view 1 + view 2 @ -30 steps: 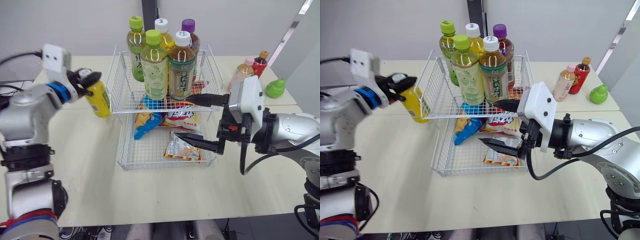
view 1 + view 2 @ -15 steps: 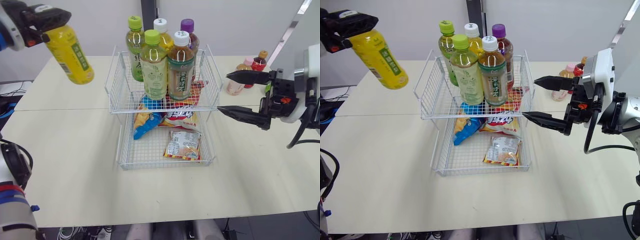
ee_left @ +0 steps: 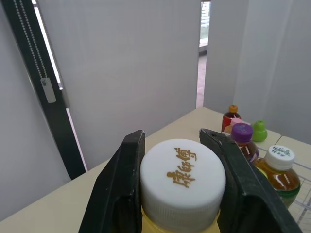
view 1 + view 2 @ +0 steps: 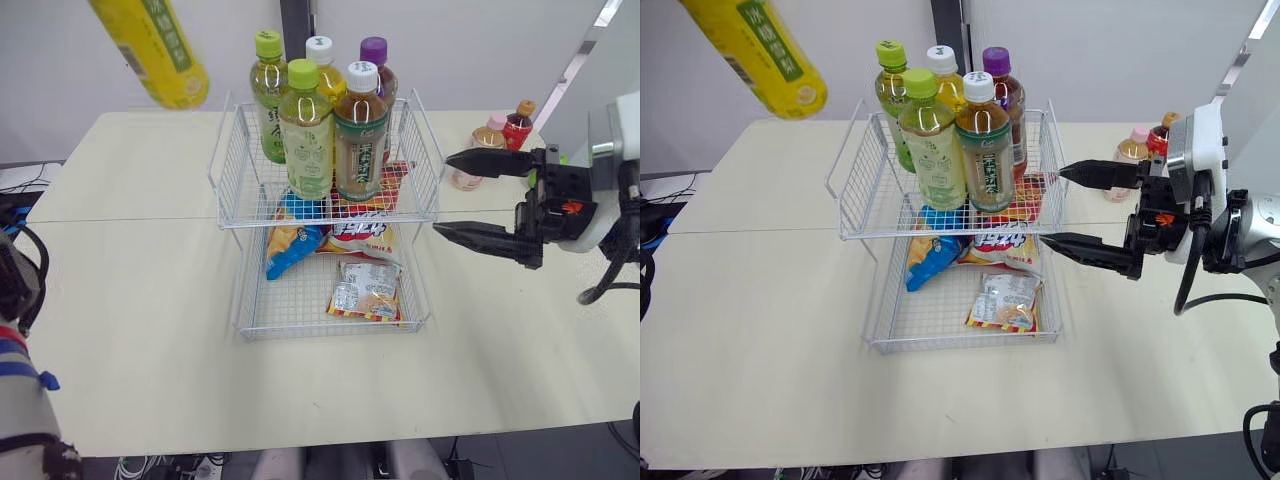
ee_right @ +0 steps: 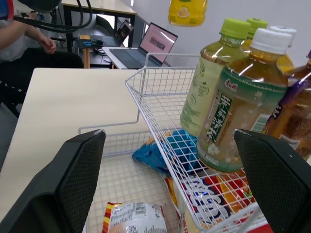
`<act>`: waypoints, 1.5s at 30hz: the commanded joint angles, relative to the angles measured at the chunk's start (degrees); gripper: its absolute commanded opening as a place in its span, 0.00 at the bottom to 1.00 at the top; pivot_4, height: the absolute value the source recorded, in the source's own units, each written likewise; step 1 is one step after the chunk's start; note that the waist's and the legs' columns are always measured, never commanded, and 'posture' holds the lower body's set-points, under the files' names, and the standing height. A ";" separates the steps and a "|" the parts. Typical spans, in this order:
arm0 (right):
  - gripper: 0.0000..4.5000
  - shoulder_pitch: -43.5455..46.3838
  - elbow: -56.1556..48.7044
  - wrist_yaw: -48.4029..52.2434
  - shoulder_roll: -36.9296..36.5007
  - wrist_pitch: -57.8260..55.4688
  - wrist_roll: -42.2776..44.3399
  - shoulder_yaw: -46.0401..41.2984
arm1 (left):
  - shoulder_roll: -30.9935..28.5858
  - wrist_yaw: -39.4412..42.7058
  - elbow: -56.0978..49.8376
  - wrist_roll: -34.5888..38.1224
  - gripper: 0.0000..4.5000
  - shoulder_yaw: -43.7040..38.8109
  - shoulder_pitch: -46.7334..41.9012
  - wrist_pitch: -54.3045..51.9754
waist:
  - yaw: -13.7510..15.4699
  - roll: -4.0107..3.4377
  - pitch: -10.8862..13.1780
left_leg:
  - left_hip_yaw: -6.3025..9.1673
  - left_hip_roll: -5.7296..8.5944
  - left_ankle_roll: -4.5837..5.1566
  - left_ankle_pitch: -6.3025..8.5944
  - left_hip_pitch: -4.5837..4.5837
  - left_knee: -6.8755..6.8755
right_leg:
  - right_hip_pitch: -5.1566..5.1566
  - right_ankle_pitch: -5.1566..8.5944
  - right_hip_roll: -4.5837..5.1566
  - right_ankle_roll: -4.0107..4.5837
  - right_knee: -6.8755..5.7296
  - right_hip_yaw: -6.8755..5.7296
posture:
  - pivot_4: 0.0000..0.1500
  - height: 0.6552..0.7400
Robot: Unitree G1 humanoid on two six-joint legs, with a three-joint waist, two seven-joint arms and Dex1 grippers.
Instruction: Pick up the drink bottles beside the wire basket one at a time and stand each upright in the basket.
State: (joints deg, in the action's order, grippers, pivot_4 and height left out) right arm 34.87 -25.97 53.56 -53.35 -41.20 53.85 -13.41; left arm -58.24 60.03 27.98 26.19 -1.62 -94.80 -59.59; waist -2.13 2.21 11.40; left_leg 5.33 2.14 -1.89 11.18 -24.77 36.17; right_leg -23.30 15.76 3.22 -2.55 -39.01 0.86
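The left pincer (image 3: 172,137) is clamped tight on the white cap (image 3: 183,179) of a yellow bottle (image 4: 150,50), one black finger pressed on each side, and the cap has gold Chinese characters printed on top that look like 康師傅. From the head views the bottle hangs tilted in the air with its base lowest. It's full of bright yellow drink, with a green label band carrying white characters I can't read, and there's a barcode strip along the side. The wire basket (image 4: 235,150) sits down below that pincer and off to its right on the cream table (image 4: 130,300). The basket's upper tier already has five bottles (image 4: 335,130) standing upright with green, white and purple caps, and snack packets (image 4: 365,290) lie in the lower tier. The right pincer (image 4: 445,193) is spread wide and holding nothing, arm reaching in level from the side with its fingertips just off the basket's right wall. Just behind its upper finger stand a pink-capped bottle (image 4: 487,140) and a red bottle (image 4: 520,122) on the table.
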 commanded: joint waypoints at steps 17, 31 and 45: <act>1.00 1.98 -2.17 -1.62 0.24 -0.20 0.82 0.00 | 7.50 5.31 3.33 -3.64 0.31 1.97 0.55 6.02 | 0.14 -0.01 0.01 | -0.01 0.00 0.00 0.00 -0.01 0.01 | -0.03 0.00 0.01 0.00 -0.01 0.04 | 1.00 1.00; 1.00 -1.30 -5.15 -5.28 -1.77 -2.90 4.33 -5.57 | 11.27 4.97 2.16 -2.94 0.31 0.68 4.74 7.30 | 0.23 -0.01 0.01 | 0.01 0.01 0.00 0.00 -0.02 0.02 | -0.03 -0.01 0.03 0.01 -0.02 0.04 | 1.00 1.00; 1.00 -2.28 -10.04 -14.11 -2.18 -4.06 8.70 -7.21 | 15.51 4.36 1.46 -3.37 0.31 0.70 8.50 9.73 | 0.37 -0.01 0.01 | 0.01 0.05 0.00 0.00 -0.05 0.06 | -0.02 -0.01 0.07 0.01 -0.02 0.04 | 1.00 1.00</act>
State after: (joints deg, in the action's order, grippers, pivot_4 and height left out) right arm 32.35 -34.84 40.20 -54.99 -45.90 62.07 -19.23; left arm -42.47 64.28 32.08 22.31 0.75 -85.01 -51.62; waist -1.76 2.21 11.41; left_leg 5.34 2.19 -1.89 11.18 -24.82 36.23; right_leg -23.32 15.75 3.29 -2.54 -39.03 0.89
